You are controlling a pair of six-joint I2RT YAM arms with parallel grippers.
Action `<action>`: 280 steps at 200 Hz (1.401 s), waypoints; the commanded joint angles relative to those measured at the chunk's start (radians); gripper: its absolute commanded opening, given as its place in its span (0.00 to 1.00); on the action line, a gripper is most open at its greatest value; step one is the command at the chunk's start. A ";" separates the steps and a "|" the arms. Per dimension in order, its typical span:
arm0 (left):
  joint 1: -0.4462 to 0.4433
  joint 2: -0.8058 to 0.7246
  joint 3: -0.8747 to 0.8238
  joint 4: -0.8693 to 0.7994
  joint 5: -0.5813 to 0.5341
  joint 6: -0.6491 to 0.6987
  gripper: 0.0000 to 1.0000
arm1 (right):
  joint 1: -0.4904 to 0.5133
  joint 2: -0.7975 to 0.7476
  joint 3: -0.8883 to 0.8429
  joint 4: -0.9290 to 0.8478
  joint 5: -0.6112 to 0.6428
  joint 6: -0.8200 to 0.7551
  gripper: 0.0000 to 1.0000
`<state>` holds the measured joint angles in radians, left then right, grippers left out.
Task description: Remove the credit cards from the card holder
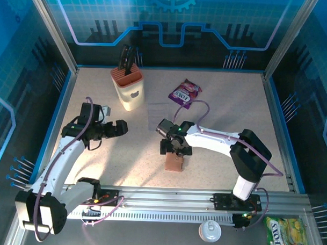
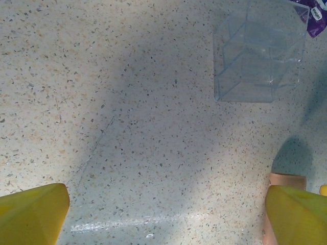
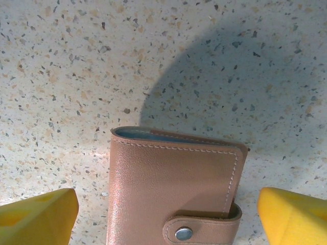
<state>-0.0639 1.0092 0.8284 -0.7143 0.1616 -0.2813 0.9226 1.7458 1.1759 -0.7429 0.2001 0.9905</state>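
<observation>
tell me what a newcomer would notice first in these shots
The closed tan card holder, strap snapped shut, lies mid-table, and the open yellow fingers of the right gripper flank it. At the back stand a cream knife block and a purple snack packet. The left gripper hangs open over bare table on the left.

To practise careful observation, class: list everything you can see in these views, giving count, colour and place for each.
card holder: one, tan-brown, snapped shut, table centre
snack packet: one, purple, far centre
clear tray: one, transparent, next to the purple packet
knife block: one, cream with black handles, far left
second packet: one, yellow-green, off the table, near right corner
round lid: one, white, by the near rail
table: one, speckled beige
left fingers: two, yellow, open over bare table
right fingers: two, yellow, open, either side of the card holder
</observation>
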 commanded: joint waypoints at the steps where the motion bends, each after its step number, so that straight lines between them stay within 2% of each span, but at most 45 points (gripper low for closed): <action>1: -0.006 0.008 -0.004 -0.033 -0.022 0.025 0.99 | 0.012 0.033 -0.013 -0.006 0.010 0.035 0.92; 64: -0.006 0.013 0.000 -0.034 -0.016 0.027 0.99 | 0.025 0.078 -0.087 0.091 -0.049 0.089 0.89; 116: -0.006 0.008 0.002 -0.036 -0.020 0.027 0.99 | 0.040 0.078 -0.093 0.112 -0.037 0.087 0.79; 158: -0.005 0.005 0.004 -0.038 -0.026 0.027 0.99 | 0.050 0.078 -0.028 0.077 -0.001 0.053 0.77; 224: -0.005 -0.001 0.002 -0.036 -0.020 0.025 0.99 | 0.054 0.142 0.096 0.065 -0.011 0.000 0.76; 280: -0.007 -0.041 0.002 -0.026 0.041 -0.026 0.99 | 0.055 0.220 0.183 0.056 -0.034 -0.051 0.77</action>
<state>-0.0658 1.0107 0.8284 -0.7288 0.1547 -0.2821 0.9642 1.9285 1.3140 -0.6685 0.1776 0.9741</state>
